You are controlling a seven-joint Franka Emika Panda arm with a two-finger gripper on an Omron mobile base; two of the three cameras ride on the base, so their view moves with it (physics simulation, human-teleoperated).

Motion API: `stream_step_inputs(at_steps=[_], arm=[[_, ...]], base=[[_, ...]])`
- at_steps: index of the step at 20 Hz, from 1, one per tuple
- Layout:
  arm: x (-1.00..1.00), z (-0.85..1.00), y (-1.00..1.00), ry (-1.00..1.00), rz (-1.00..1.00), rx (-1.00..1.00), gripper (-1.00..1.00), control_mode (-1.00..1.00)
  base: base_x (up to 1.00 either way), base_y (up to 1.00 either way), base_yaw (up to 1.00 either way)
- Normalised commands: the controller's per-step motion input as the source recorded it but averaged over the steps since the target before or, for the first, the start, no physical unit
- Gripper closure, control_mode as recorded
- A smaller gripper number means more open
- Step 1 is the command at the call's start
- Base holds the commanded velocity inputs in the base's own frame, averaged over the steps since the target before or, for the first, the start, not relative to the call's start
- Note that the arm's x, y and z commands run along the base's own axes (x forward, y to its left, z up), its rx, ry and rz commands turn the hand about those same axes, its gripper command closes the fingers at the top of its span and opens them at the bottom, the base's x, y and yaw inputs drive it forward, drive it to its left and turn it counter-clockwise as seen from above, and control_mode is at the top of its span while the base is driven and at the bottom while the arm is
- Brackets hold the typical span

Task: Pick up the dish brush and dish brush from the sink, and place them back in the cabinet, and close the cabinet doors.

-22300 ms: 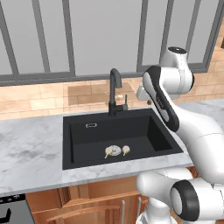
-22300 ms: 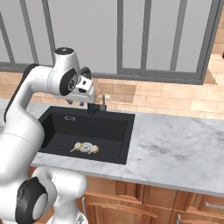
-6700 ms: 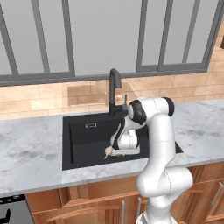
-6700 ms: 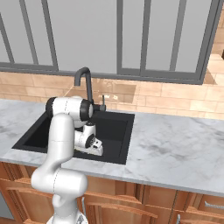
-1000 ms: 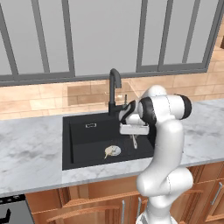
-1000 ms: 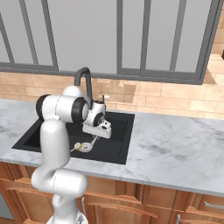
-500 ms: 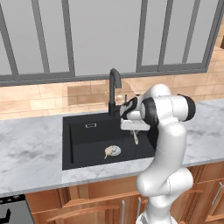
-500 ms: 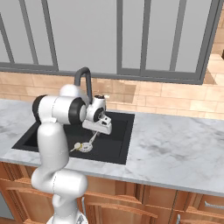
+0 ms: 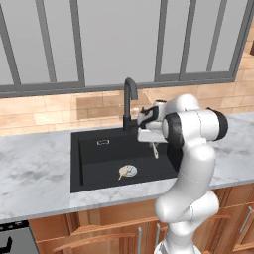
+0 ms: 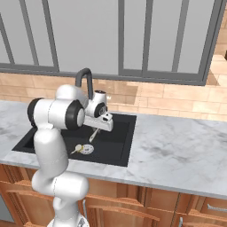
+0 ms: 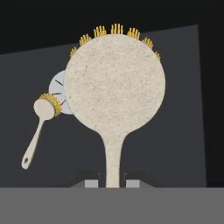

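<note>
Round speckled dish brush [image 11: 114, 94], yellow-bristled, above matte black sink [image 9: 94, 163]

The sink [image 9: 94, 163] is matt black, and its faucet [image 9: 130, 101] has the same dull dark finish. The table [image 9: 34, 173] looks like smooth grey-veined marble. The held dish brush [image 11: 114, 87] has a speckled, grainy pale back with stiff yellow bristles at its rim. The drawer fronts [image 10: 133, 199] are reddish wood with a soft sheen, and the wall [image 10: 177, 104] is tan brick tile.
</note>
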Motion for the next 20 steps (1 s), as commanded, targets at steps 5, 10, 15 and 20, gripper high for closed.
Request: stream_step_inputs(at_steps=[5, 10, 15, 20], arm=[[-0.13, 0.44, 0.0, -0.02, 0.0, 0.0, 1.0, -1.0], [-0.27, 0.48, -0.03, -0.04, 0.0, 0.0, 1.0, -1.0], [-0.23, 0.47, 0.0, 0.0, 0.0, 0.0, 1.0, -1.0], [-0.21, 0.46, 0.0, 0.0, 0.0, 0.0, 1.0, -1.0]], base=[[0.0, 0.0, 0.0], [0.0, 0.0, 0.0], [0.0, 0.0, 0.0], [0.0, 0.0, 0.0]])
